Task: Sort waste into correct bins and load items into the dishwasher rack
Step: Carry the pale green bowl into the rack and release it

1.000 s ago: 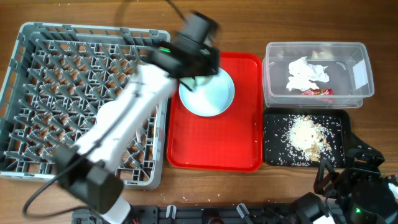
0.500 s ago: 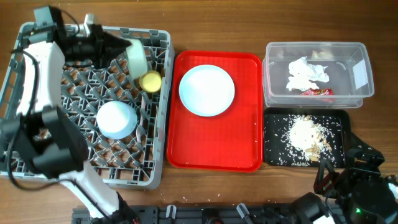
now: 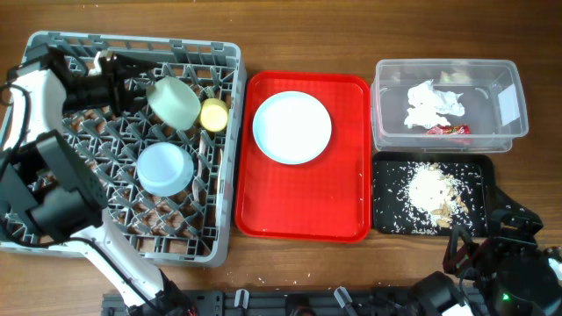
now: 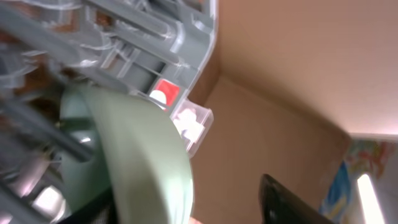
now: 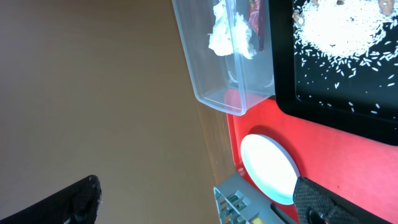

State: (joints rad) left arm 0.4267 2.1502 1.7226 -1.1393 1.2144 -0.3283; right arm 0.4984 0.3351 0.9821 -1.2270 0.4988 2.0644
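Blue bowl 1 | green bowl 1 | plate (image 3: 292, 128) 1 | cup (image 3: 213, 114) 1 | left pincer (image 3: 139, 88) grip unclear | right pincer (image 5: 198, 190) wide, empty

rack (image 3: 53, 219) left of tray (image 3: 299, 215), plate (image 3: 292, 127) on tray

No word, number or brand mark can be read in any view. The white label (image 3: 507, 104) on the right end of the clear tub (image 3: 386, 105), far right on the table, shows only as a plain pale patch from overhead, with any print too small to make out. The red-and-silver foil wrapper (image 3: 448, 130) lying in that tub carries colour but no legible lettering, overhead or in the right wrist view (image 5: 256, 18). In the left wrist view a colourful sheet (image 4: 339, 186) at the lower right is too blurred to read.
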